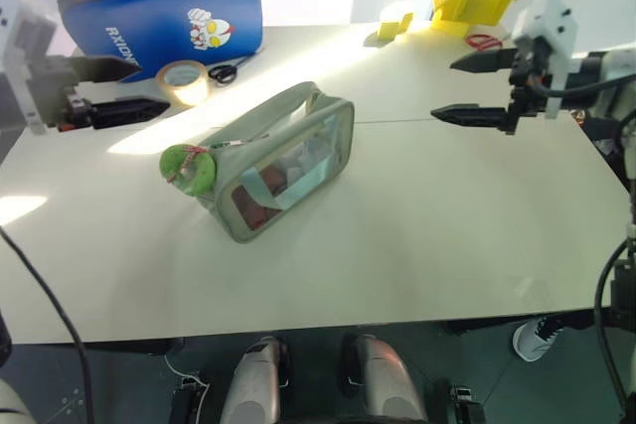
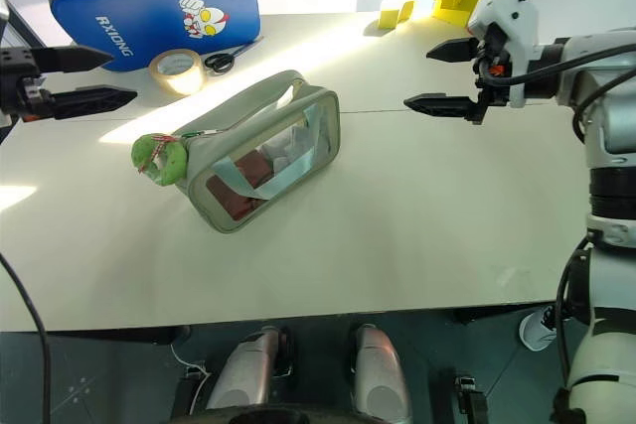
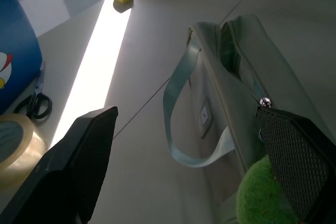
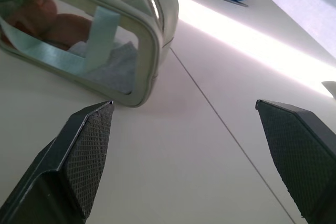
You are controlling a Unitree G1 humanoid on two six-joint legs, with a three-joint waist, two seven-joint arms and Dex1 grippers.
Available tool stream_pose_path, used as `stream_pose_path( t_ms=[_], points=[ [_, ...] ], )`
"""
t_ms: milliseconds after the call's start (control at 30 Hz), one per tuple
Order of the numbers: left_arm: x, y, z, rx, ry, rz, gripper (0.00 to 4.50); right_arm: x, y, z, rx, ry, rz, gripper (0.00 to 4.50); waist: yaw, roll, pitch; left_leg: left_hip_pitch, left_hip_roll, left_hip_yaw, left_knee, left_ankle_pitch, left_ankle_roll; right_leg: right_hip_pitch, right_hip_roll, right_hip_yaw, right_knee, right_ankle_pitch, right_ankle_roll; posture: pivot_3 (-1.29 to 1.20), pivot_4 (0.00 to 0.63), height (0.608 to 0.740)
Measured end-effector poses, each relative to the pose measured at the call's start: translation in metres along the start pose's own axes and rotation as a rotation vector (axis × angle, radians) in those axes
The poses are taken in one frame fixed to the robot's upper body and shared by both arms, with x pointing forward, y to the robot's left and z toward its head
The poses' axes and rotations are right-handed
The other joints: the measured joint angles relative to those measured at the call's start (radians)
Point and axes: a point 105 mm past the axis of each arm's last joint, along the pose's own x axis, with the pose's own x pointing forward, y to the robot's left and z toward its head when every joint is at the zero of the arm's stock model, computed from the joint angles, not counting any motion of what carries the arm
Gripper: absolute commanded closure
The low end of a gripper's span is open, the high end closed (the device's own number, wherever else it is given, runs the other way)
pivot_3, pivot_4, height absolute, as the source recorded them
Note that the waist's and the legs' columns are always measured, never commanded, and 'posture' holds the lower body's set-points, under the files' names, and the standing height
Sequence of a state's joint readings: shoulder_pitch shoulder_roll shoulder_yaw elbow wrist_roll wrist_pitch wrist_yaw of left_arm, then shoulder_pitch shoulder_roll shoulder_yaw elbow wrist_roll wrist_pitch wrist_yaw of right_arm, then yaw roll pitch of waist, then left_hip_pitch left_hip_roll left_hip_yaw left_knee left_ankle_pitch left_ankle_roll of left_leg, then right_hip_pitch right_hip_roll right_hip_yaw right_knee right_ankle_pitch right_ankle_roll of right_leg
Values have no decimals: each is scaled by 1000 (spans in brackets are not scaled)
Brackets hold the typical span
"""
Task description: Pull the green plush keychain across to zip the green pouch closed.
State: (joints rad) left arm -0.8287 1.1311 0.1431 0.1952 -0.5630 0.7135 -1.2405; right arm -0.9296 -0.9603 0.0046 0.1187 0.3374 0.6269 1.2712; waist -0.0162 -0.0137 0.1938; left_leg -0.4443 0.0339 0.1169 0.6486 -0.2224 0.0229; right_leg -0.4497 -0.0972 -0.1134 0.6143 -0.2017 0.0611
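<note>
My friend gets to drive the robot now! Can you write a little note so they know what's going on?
Left gripper: fingers open, empty, raised off the table's left side, pointing toward the pouch.
Right gripper: fingers open, empty, raised over the right side.
The green pouch lies mid-table, red contents visible through its clear side. The green plush keychain hangs at the pouch's left end.
Done: nothing; the zipper is open along the top.
Left: steady the pouch, grab the keychain, pull it across to zip the pouch closed.

The green pouch (image 1: 283, 161) lies mid-tabletop (image 1: 447, 235), clear side showing red contents, zipper partly open. The green plush keychain (image 1: 187, 168) hangs at its left end.
</note>
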Motion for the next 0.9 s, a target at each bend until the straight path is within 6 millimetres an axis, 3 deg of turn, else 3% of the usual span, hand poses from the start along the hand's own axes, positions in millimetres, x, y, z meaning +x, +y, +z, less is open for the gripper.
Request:
stream_pose_path(
  t_ms=[333,533,700,800,900],
  points=[
    [-4,9,-6,-11,38,11,29,5,11,0,-9,3,44,0,4,0,0,0,0,0,2,0,0,0,0,0,0,0,-1,0,150,740],
    [-12,1,6,0,55,2,29,47,34,26,-97,-80,225,0,-2,0,0,-1,0,0,2,0,1,-2,0,1,2,0,0,0,150,740],
    [-20,-31,36,42,16,-80,29,81,45,57,-187,-156,352,0,-2,0,0,-2,0,0,3,0,1,-2,0,1,3,0,0,0,150,740],
    [-14,-50,29,58,52,-142,29,106,51,61,-212,-168,410,0,2,0,0,0,0,-1,3,1,0,0,0,1,4,0,0,0,150,740],
    [-11,-56,24,55,75,-153,29,126,55,56,-230,-157,447,0,4,0,0,0,0,-1,5,1,0,1,0,1,5,0,0,0,150,740]
  ],
)
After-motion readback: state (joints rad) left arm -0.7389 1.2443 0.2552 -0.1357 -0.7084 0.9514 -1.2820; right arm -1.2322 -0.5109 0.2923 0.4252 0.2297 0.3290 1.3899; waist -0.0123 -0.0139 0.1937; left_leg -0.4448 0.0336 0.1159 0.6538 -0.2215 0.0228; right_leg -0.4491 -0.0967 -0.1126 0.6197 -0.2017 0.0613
